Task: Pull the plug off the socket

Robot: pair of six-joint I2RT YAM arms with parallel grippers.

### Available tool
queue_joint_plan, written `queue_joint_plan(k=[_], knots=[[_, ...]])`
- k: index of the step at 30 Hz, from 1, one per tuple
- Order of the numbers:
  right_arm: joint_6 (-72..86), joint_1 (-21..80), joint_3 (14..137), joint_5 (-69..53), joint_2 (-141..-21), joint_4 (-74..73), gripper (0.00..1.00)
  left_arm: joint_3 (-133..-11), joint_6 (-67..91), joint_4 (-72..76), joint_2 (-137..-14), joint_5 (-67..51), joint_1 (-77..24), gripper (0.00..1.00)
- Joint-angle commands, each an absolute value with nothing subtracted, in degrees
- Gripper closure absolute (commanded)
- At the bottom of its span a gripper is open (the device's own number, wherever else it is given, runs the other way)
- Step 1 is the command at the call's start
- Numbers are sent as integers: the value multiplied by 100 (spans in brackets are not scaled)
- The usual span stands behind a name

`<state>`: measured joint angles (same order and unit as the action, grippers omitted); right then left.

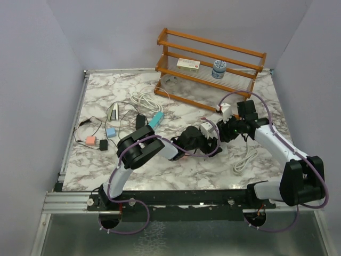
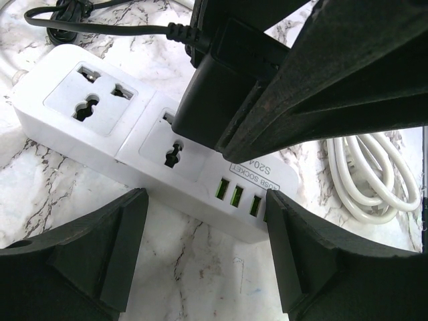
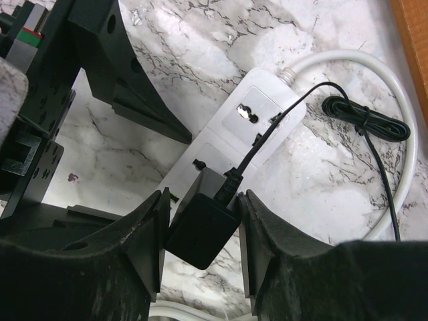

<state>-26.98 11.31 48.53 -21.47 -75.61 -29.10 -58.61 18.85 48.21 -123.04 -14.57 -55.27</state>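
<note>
loose bits: small adapters and thin leads (image 1: 101, 140) are lying well off to the left claw's outer side, apart from it.
left claw (image 2: 207, 247): jaws are standing apart. Its fingers (image 2: 120, 247) are bracketing the near edge of the power strip at the USB end. Can't tell if they're pressing on it.
power strip (image 2: 100, 127): white, is lying flat on the marble table (image 2: 200, 287), just ahead of the left claw's fingertips and running under the right claw.
plug (image 3: 197, 224): black block, is sitting between the right claw's fingers, over the strip's socket next to the USB ports. Prongs are hidden, so can't tell if they're seated.
right claw (image 3: 200, 231): jaws are clamping the plug on both flanks, reaching in from above the strip.
black cord (image 3: 364, 117): is running off the plug's top and lying bundled beyond the right claw.
white cable (image 2: 374, 174): is lying coiled on the table, just past the right claw's outer side.
wooden rack (image 1: 210, 64): is standing beyond both claws at the far edge, well apart.
</note>
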Motion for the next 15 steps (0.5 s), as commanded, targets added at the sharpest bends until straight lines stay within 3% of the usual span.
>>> queue_joint_plan(k=[1, 8, 15], knots=[[-2686, 1117, 4880, -1938, -7402, -2978, 100, -5555, 1627, 3560, -12753, -1008, -5454, 24], [-2669, 967, 5180, -1746, -7107, -3050, 100, -5653, 1355, 3560, -12497, -1215, -5443, 14], [-2474, 940, 6274, -1526, -6710, -3439, 100, -5953, 1119, 3524, -12060, -1867, -5354, 3]])
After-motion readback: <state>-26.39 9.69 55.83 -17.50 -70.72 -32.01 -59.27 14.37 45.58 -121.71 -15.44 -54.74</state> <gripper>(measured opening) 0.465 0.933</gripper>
